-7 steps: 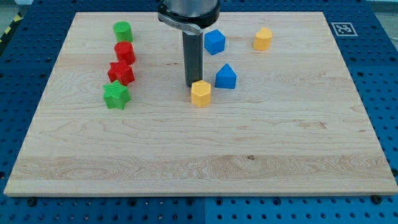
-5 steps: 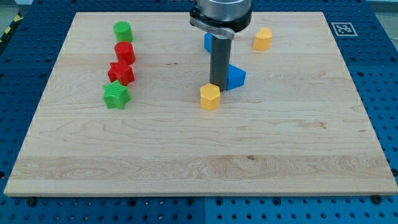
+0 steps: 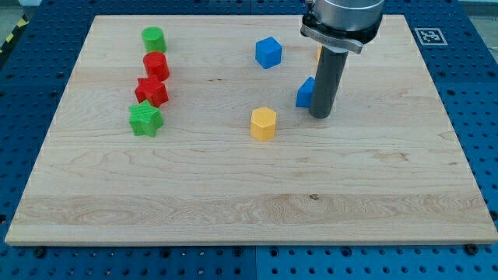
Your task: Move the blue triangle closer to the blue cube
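The blue triangle [image 3: 305, 93] lies right of the board's centre, partly hidden behind my rod. My tip [image 3: 320, 115] rests on the board just at the triangle's lower right, touching or nearly touching it. The blue cube [image 3: 268, 52] sits up and to the left of the triangle, well apart from it. A yellow hexagonal block [image 3: 264, 123] lies to the lower left of the triangle.
At the view's left stand a green cylinder [image 3: 154, 39], a red cylinder [image 3: 156, 65], a red star [image 3: 151, 91] and a green star [image 3: 145, 119] in a column. A yellow block [image 3: 318, 53] is almost hidden behind the arm. The wooden board [image 3: 249, 218] ends near every edge.
My tip moved right from beside the yellow block to the right of the blue triangle. The triangle and the yellow block both shifted right a little.
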